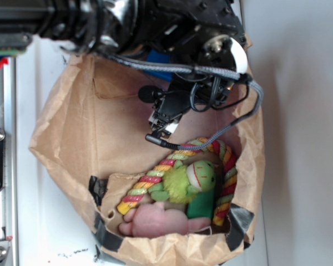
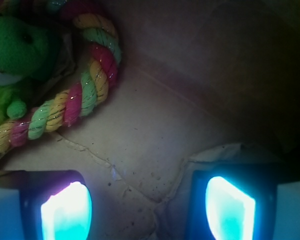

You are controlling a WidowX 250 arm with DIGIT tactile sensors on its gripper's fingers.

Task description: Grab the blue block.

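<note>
tool (image 2: pixel 147 210) was seen spread wide with nothing between its pads, lowered over bare bag floor | blue block (image 1: pixel 158 58) was glimpsed under the arm at the paper bag (image 1: pixel 61 138) rim, well apart | plush toy (image 1: pixel 191 180) and rope ring (image 2: pixel 90 85) were crowded opposite, so a reach-back was judged necessary

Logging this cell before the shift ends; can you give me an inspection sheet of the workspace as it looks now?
Surface: creased brown paper bag, bare floor under the tool.
Job's things: blue block, mostly hidden behind the arm.
Clutter: rope ring, green plush toy, green piece, pink item.
Grippers: tool open, nothing between its fingers.
Cables: grey cable looping by the wrist.
Surroundings: metal rail beside the bag.
</note>
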